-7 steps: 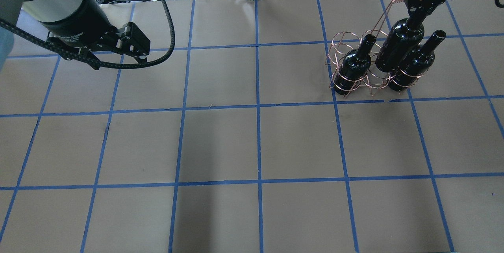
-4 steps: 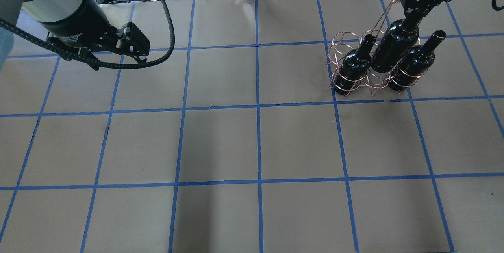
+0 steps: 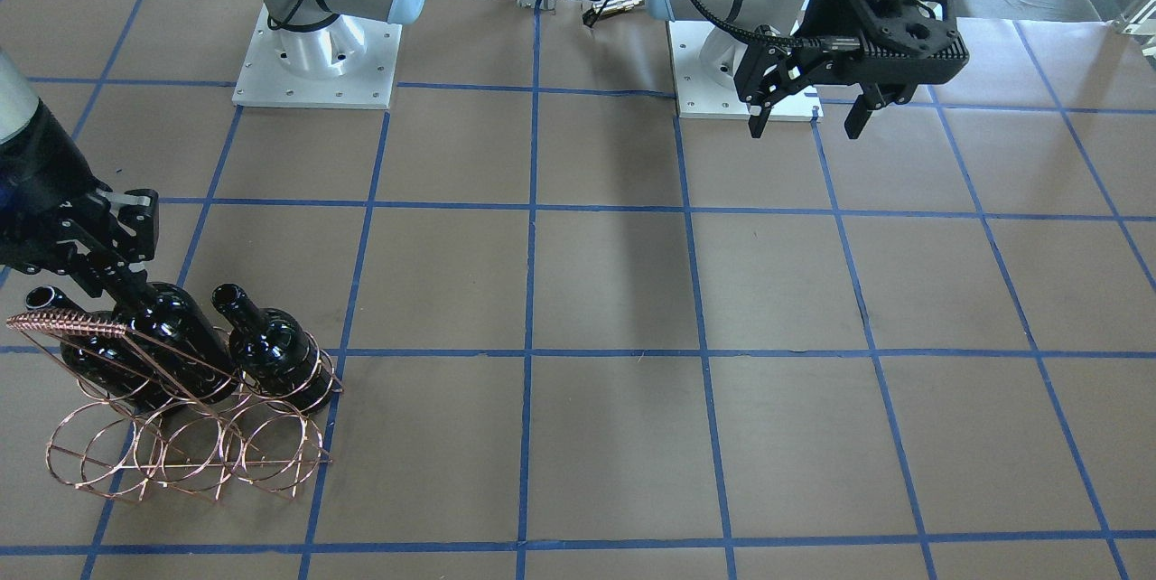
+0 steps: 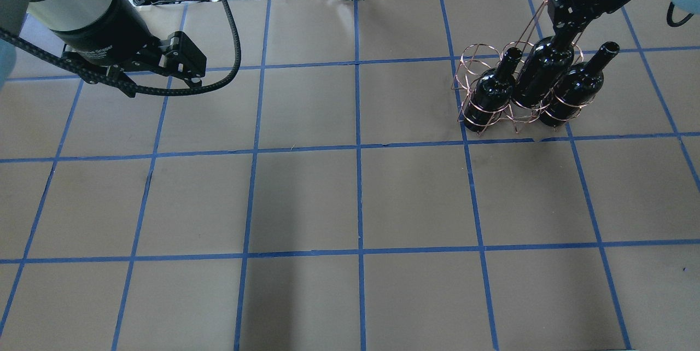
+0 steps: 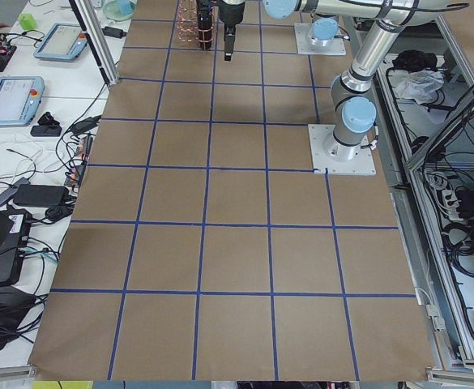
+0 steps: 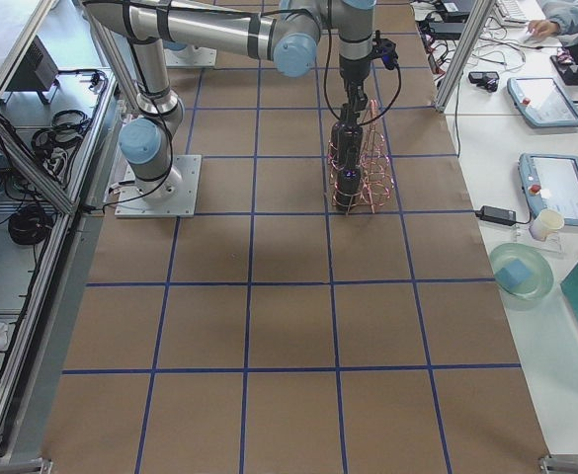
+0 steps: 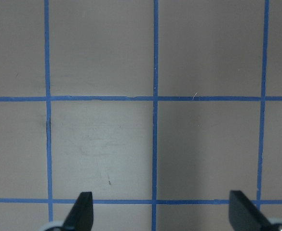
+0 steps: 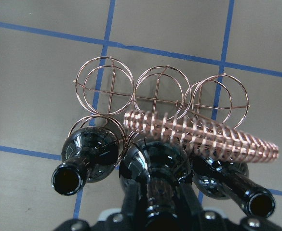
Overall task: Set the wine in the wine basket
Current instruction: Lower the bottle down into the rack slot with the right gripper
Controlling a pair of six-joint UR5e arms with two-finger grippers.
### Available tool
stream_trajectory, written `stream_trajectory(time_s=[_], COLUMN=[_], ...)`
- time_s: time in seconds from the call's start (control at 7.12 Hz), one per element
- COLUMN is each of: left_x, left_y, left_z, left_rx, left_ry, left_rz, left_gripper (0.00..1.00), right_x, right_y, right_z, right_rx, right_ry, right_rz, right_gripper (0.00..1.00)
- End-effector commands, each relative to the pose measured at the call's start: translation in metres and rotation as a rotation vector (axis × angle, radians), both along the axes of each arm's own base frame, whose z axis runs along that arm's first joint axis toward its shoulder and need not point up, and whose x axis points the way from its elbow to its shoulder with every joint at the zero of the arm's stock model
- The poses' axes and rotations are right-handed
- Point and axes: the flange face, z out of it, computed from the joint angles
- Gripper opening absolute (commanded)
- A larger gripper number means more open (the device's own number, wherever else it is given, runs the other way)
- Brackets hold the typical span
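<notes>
My right jaws pinch the wine [image 8: 155, 163] by its neck, axis upright, in the wine basket [image 8: 198, 132] middle ring, bottles [image 8: 90, 154] close on both sides. Left jaws spread over open desk [image 4: 306, 198]

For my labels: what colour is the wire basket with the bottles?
Rose-gold copper, all over the wire basket; clearest in the right wrist view.

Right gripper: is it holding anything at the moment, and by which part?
Yes. The right gripper holds the middle wine bottle by its neck, body down in the wine basket. The left gripper, open, holds nothing.
</notes>
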Motion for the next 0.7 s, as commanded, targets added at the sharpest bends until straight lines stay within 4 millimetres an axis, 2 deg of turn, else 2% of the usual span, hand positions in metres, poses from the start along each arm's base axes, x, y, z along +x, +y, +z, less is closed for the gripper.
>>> stream_trajectory(time_s=[0.0, 0.14, 0.28, 0.42, 0.56], left_x=[-0.0004, -0.0006, -0.0006, -0.0014, -0.0011], left_y=[0.0037, 0.0036, 0.0031, 0.0031, 0.0037], left_z=[0.0012, 0.0014, 0.0007, 0.0009, 0.0016], left_rx=[0.005, 0.004, 0.005, 0.004, 0.002], left_ry=[-0.001, 0.001, 0.001, 0.002, -0.001], left_rz=[-0.001, 0.002, -0.001, -0.003, -0.003], left_gripper=[1.00, 1.00, 1.00, 1.00, 1.00], right_x=[-0.0015, -0.0005, -0.0007, -0.0016, -0.0017], right_y=[-0.0085, -0.0082, -0.0082, -0.0092, -0.0126], right_z=[-0.0195, -0.0205, -0.0205, -0.0187, -0.0122], right_rx=[0.019, 0.023, 0.023, 0.012, -0.036], right_ry=[-0.006, -0.007, -0.006, -0.006, 0.007], right_rz=[0.021, 0.022, 0.019, 0.013, 0.014], right_gripper=[0.01, 0.04, 0.15, 0.70, 1.00])
